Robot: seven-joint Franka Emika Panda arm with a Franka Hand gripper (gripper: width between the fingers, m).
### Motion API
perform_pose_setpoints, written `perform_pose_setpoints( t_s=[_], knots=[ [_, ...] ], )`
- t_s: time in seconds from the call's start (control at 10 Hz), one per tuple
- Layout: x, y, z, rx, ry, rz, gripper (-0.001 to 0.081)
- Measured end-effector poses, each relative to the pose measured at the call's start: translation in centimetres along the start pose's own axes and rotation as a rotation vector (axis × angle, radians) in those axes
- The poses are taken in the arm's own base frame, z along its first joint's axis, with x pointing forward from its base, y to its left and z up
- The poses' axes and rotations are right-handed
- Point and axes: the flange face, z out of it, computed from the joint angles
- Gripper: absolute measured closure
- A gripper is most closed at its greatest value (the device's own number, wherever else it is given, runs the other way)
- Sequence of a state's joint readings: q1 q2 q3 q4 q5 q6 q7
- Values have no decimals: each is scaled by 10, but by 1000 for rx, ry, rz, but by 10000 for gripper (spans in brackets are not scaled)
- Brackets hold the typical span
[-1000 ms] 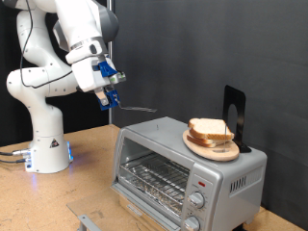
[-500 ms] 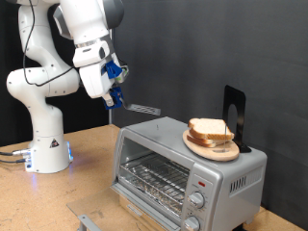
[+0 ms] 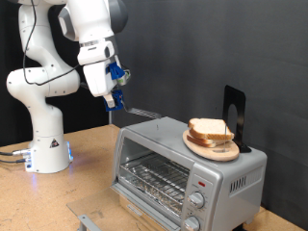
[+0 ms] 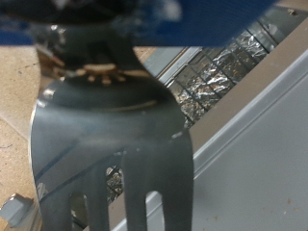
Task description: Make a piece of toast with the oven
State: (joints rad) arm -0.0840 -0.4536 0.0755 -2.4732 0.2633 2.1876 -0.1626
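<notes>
Toast-making has barely begun: tool (image 3: 114,93) clamped on a spatula (image 4: 111,144) above the open oven (image 3: 183,159); bread stack (image 3: 212,133) sits untouched on top, rack bare.

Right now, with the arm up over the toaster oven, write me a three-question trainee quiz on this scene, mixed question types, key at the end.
1. True or false: the gripper holds a slotted metal spatula.
2. Multiple choice: where are the bread slices?
A. on the wire rack inside the oven
B. on a round wooden plate on top of the oven
C. on the table beside the robot base
3. Short answer: is the oven door open or shut?

Key
1. True; the wrist view shows the spatula clamped in the gripper.
2. B; the slices sit on the plate, at the exterior view's right.
3. Open; the wire rack is exposed and bare.
</notes>
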Motion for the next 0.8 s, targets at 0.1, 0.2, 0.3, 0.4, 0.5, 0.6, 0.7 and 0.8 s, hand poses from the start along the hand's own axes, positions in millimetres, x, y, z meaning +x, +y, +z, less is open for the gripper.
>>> perform_pose_setpoints(
  t_s=[0.1, 0.2, 0.3, 0.4, 0.5, 0.6, 0.7, 0.8],
  knots=[
    [5, -2, 0, -1, 0, 8, 406],
    [11, -4, 0, 0, -1, 18, 406],
    [16, -7, 3, -1, -5, 25, 406],
    [20, -10, 6, -3, -13, 28, 406],
    [23, -12, 11, -4, -22, 27, 406],
    [25, -15, 16, -4, -33, 28, 406],
    [27, -19, 21, -5, -44, 26, 406],
    [27, -24, 25, -6, -52, 18, 406]
  ],
)
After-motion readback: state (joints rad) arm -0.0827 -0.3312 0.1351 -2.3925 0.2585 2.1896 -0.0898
